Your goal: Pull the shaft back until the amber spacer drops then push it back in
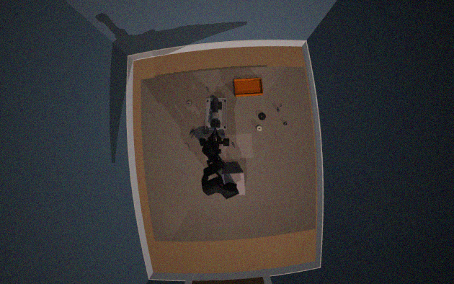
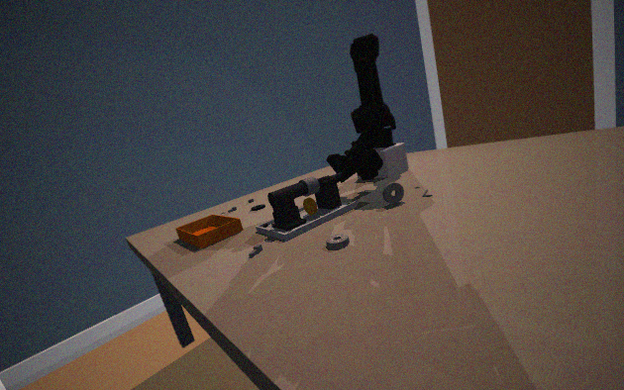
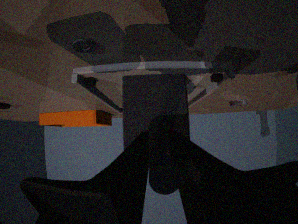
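The gripper (image 1: pixel 215 132) (image 2: pixel 342 176) (image 3: pixel 168 150) is shut on the outer end of the dark shaft (image 3: pixel 165 182), beside the near support block (image 2: pixel 328 193) (image 3: pixel 155 100). The big housing block (image 2: pixel 285 210) stands at the far end of the pale base (image 2: pixel 317 226) (image 1: pixel 206 115) (image 3: pixel 142 65). The amber spacer (image 2: pixel 310 206) is low between the two blocks, below the shaft line, on edge at the base. A grey spacer (image 2: pixel 310 185) sits up on the shaft line between the blocks. How deep the shaft sits in the housing is hidden.
An orange bin (image 1: pixel 248 86) (image 2: pixel 210 232) (image 3: pixel 70 118) stands beyond the base. A grey ring (image 2: pixel 338 242) lies beside the base and another (image 2: pixel 393 193) stands near the arm. A dark round part (image 1: pixel 261 116) and a pale ring (image 1: pixel 259 127) lie to the right in the top view.
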